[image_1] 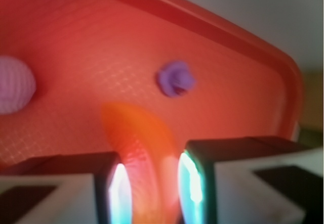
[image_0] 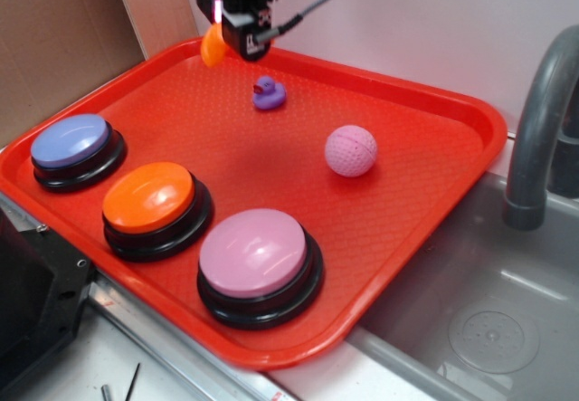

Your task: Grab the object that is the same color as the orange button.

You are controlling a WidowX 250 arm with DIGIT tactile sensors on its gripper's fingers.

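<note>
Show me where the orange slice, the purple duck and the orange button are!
orange slice (image_0: pixel 212 46): exterior view, on its curved body, beside the gripper.
purple duck (image_0: pixel 269 94): exterior view, on its body.
orange button (image_0: pixel 147 196): exterior view, on the middle of its dome.

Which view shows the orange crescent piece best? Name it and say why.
The wrist view. The orange crescent piece fills the foreground between the gripper pads, so the grip is plain, though blurred. The exterior view shows only a small part of it beside the gripper, raised above the red tray.
</note>
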